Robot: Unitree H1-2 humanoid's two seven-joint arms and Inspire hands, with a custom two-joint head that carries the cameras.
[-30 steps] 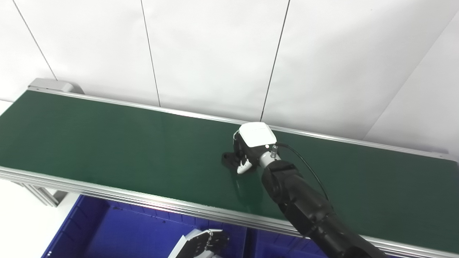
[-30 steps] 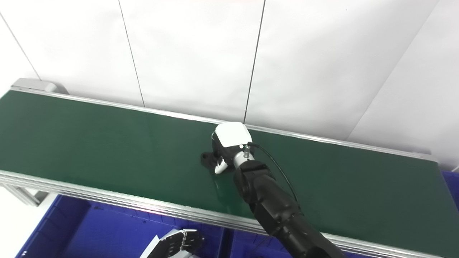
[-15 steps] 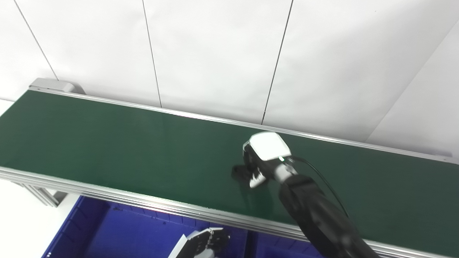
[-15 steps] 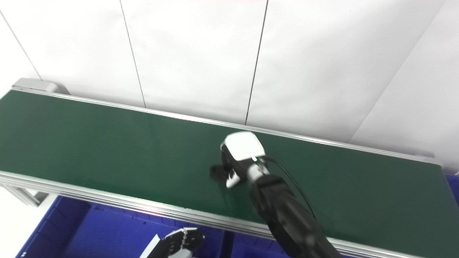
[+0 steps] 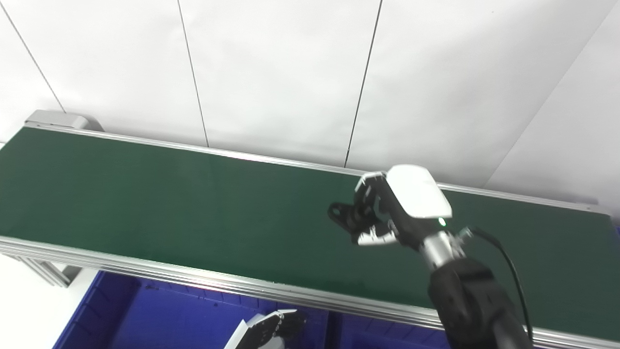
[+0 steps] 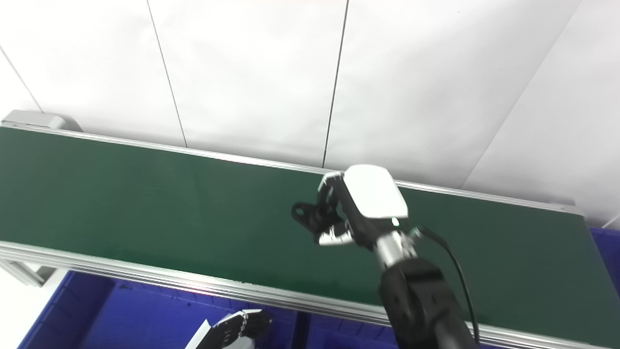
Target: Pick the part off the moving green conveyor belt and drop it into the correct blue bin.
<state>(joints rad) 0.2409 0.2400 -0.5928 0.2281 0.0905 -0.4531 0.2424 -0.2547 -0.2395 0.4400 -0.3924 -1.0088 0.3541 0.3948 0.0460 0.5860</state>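
My right hand (image 5: 387, 213) hangs above the middle of the green conveyor belt (image 5: 169, 208), fingers curled around a small black part (image 5: 341, 214) that juts out to the hand's left. The same black part (image 6: 305, 214) shows lifted off the belt in the right eye view, held by the right hand (image 6: 356, 211). My left hand (image 5: 271, 332) sits low at the bottom edge over the blue bin (image 5: 160, 320), only partly visible, with its fingers curled.
The belt's silver front rail (image 5: 193, 278) runs between the belt and the bins. A second blue bin (image 6: 339, 334) lies right of a divider, and another blue corner (image 6: 608, 237) shows at the far right. White wall panels stand behind.
The right hand has lifted off the belt with the black part and moved to the right. The camera has shifted slightly. The left hand stays low at the bin.
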